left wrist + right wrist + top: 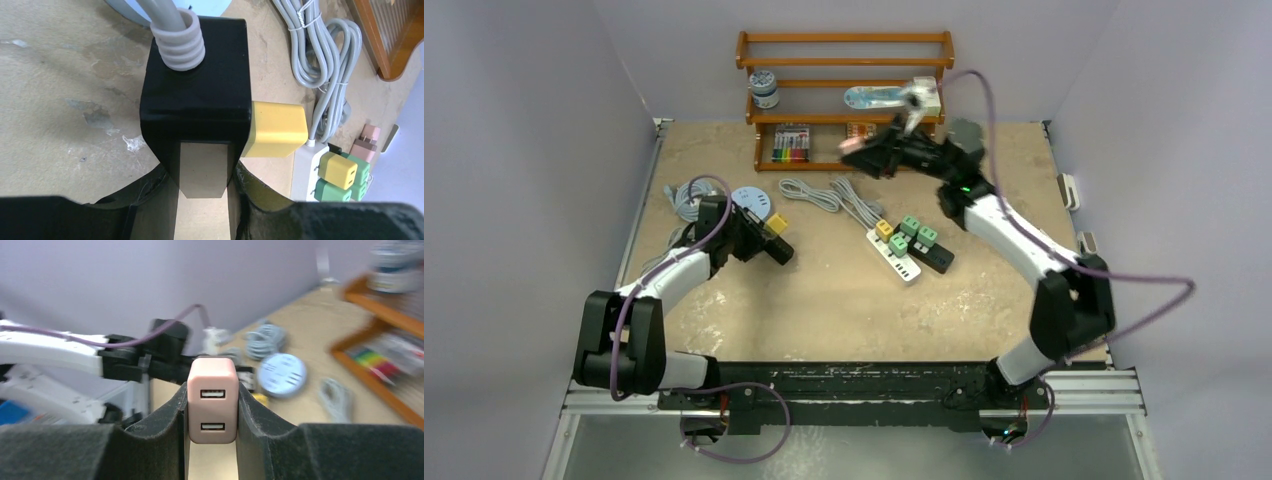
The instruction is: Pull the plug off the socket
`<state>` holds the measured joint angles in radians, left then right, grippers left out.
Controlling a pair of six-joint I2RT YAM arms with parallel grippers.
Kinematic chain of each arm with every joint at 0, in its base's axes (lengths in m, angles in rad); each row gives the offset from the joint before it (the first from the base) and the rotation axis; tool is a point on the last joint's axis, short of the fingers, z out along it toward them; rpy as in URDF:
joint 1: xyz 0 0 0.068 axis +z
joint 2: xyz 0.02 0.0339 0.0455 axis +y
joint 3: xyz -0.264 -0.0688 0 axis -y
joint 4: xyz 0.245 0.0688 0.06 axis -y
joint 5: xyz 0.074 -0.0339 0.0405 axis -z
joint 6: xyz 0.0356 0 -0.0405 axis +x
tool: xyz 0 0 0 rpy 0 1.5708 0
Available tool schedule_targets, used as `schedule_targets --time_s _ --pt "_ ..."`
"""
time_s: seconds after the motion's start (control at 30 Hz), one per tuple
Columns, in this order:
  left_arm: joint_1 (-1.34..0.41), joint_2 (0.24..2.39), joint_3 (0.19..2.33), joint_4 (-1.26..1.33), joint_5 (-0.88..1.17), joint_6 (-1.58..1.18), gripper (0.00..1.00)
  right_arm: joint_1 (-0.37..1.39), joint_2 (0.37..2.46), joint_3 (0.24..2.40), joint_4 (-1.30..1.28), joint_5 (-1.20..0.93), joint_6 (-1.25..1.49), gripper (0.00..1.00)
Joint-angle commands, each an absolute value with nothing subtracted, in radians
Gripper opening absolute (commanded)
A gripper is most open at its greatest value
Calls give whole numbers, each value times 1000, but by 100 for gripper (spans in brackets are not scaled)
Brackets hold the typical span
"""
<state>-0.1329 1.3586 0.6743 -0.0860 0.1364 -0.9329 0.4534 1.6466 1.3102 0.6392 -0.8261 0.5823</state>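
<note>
My left gripper [762,242] is shut on a black socket block [195,105] with a ribbed grey cord [175,35] coming out of its top. A yellow plug [277,129] sits in the block's right side; it also shows in the top view [776,225]. My right gripper [866,156] is raised at the back, in front of the rack. It is shut on a pink plug [212,410] with two USB ports, held between both fingers and free of any socket. The pink plug shows in the top view [849,147].
A white power strip [902,268] with green and yellow plugs lies mid-table, and a black strip [936,258] lies beside it. Coiled grey cables [829,195] and a round blue-white disc [751,198] lie behind. A wooden rack [844,118] stands at the back.
</note>
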Motion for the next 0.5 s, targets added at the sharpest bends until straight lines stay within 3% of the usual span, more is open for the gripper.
schedule_targets --time_s 0.0,0.23,0.47 --pt "-123 1346 743 -94 92 -909 0 138 1481 1043 647 -653 613 0" --pt "-120 1391 773 -93 113 -897 0 -140 1362 766 509 -572 669 0" --pt "-118 1417 772 -90 136 -893 0 -238 1500 683 476 -669 699 0"
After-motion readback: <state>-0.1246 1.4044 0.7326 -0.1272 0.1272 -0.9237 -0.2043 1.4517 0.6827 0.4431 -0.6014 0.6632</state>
